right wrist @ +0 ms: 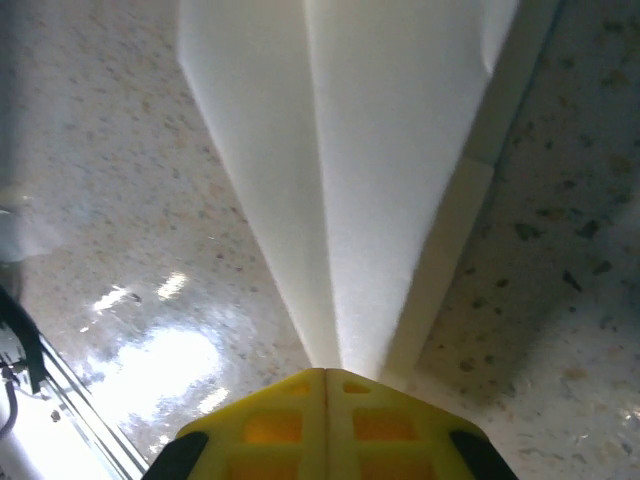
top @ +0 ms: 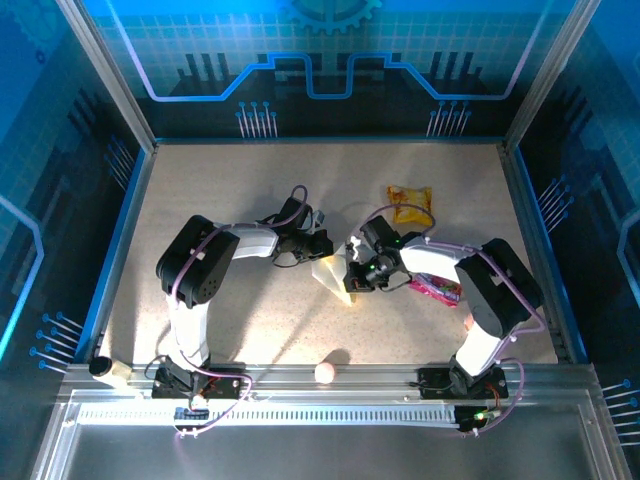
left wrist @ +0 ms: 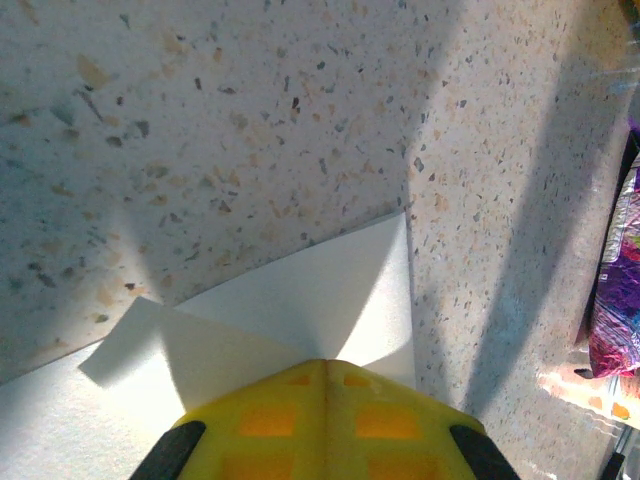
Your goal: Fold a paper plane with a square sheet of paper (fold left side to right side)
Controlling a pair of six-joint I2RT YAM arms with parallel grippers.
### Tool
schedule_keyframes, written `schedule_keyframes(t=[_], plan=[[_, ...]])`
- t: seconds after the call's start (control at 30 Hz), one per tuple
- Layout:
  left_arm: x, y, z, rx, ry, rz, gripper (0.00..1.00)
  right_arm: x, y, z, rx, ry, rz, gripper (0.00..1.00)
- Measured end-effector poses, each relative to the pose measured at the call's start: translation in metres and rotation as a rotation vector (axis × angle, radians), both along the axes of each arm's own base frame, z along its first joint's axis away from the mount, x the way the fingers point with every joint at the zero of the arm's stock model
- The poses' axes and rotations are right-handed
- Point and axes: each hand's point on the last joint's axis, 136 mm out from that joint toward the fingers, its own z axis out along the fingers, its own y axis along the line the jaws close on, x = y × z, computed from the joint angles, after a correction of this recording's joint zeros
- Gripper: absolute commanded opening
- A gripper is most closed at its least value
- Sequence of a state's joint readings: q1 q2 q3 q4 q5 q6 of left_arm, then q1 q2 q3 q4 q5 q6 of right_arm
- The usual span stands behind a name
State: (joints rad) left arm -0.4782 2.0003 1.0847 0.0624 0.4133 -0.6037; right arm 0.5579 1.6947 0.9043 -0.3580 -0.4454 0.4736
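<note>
The square sheet of paper [top: 333,272] lies mid-table, folded into a narrow white pointed shape like a paper plane, its tip toward the near edge. My left gripper [top: 318,246] comes at its far end from the left. In the left wrist view the yellow jaws [left wrist: 326,362] are shut, and a raised white flap [left wrist: 330,290] runs out from their tip. My right gripper [top: 353,272] meets the paper from the right. In the right wrist view its jaws [right wrist: 326,371] are shut on the layered paper [right wrist: 380,150], which widens away from them.
A yellow snack packet [top: 410,203] lies behind the right arm. Under its forearm sits a pink wrapper [top: 436,289], also at the right edge of the left wrist view [left wrist: 615,300]. A small pinkish ball [top: 326,372] and a pale roll [top: 103,368] rest by the near rail.
</note>
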Motion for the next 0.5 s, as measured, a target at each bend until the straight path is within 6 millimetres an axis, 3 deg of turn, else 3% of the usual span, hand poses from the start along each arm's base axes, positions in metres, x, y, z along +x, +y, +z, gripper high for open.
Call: schedule_keyframes(t=[0.2, 0.5], plan=[[0.0, 0.0, 0.0, 0.0, 0.0, 0.0, 0.0, 0.016, 0.012, 0.015, 0.042, -0.041, -0.007, 0.0], [0.0, 0.0, 0.0, 0.0, 0.0, 0.0, 0.0, 0.011, 0.02, -0.009, 0.024, 0.014, 0.001, 0.0]])
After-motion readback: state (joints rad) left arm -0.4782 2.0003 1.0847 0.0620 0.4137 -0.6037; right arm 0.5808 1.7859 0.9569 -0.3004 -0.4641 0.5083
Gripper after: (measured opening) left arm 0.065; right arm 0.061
